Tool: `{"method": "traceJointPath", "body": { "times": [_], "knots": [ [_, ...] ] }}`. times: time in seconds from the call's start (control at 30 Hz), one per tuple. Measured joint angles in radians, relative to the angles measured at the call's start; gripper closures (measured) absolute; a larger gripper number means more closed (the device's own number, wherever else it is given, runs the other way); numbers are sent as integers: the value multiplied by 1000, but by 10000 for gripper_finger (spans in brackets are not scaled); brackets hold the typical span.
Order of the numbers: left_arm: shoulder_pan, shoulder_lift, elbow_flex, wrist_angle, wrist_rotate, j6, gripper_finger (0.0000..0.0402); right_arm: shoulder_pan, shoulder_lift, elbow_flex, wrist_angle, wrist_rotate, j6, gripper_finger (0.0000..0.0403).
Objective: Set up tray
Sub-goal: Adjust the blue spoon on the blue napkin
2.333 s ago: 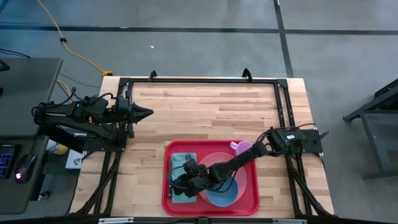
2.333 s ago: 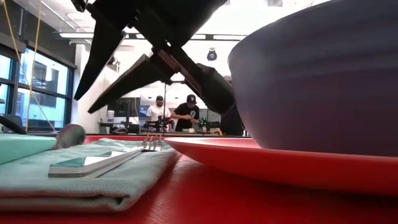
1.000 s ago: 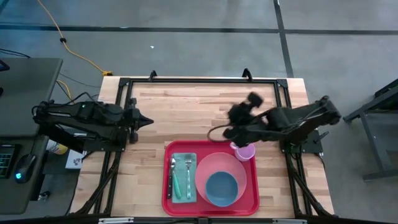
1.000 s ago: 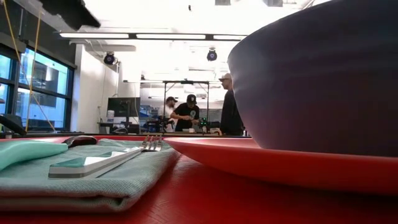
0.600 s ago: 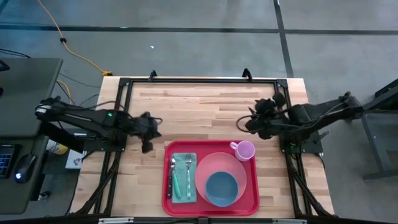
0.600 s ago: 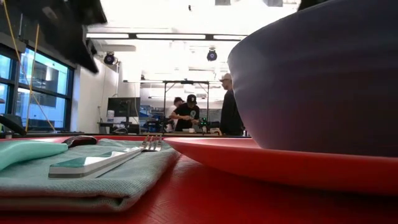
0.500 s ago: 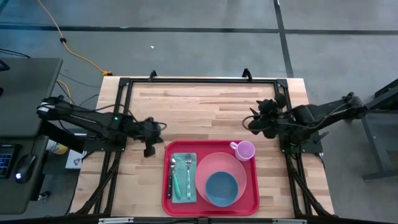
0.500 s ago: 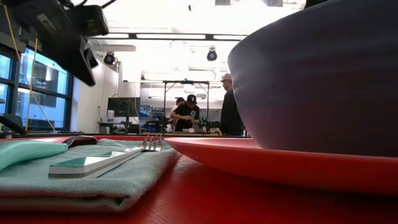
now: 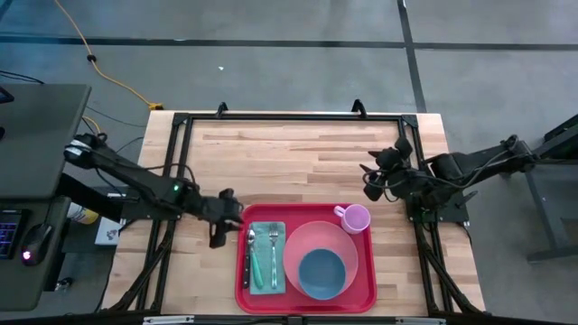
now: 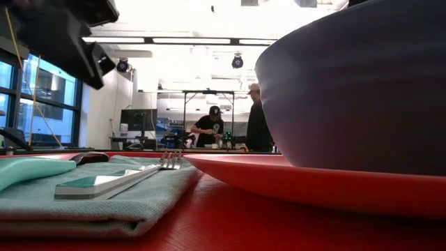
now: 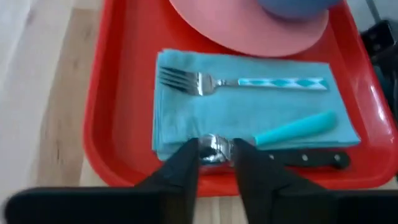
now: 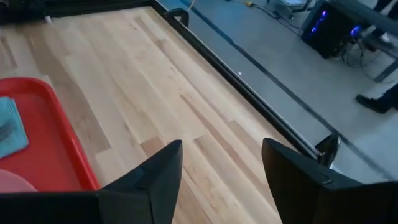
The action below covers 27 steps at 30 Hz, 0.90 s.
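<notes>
Sitting at the near edge of the wooden surface (image 9: 298,158), a bit right of centre, the tray (image 9: 305,302) is seen flat w/ everything laid out on it. A teal napkin (image 9: 265,257) is spread in the tray's left part, w/ a fork (image 9: 274,257), a teal-handled spoon (image 9: 256,259) and a black-handled knife (image 9: 246,264) laid on or beside it. A pink plate (image 9: 321,257) is placed to the right of the napkin, a blue bowl (image 9: 321,273) on it, and a purple mug (image 9: 356,218) is stood in the tray's far right corner.

The left pincer (image 9: 219,231) is held just outside the tray's left rim, low over the surface. In the left wrist view its fingers (image 11: 181,167) are parted a little, nothing gripped, spoon bowl visible in the gap btwn them.

The right pincer (image 9: 369,181) is parked over bare wood beyond the tray's far right corner, fingers (image 12: 159,175) spread apart, nothing held.

A couple of people (image 10: 212,125) are visible far back in the room.
</notes>
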Motion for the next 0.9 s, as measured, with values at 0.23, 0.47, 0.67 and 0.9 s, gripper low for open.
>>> {"method": "traceJointPath", "body": {
  "times": [0.23, 0.47, 0.67, 0.9],
  "knots": [
    [-87, 74, 0, 35, -12, -240, 137, 0, 0, 0, 16, -17, -84, 192],
    [-142, 163, 0, 107, -50, -428, 89, 0, 0, 0, 16, -24, -143, 189],
    [-160, 273, 0, 224, -94, -527, 110, 0, 0, 0, 16, -34, -201, 189],
    [-157, 379, 0, 367, -99, -586, 137, 0, 0, 1, 14, -68, -260, 189]
  ]
}}
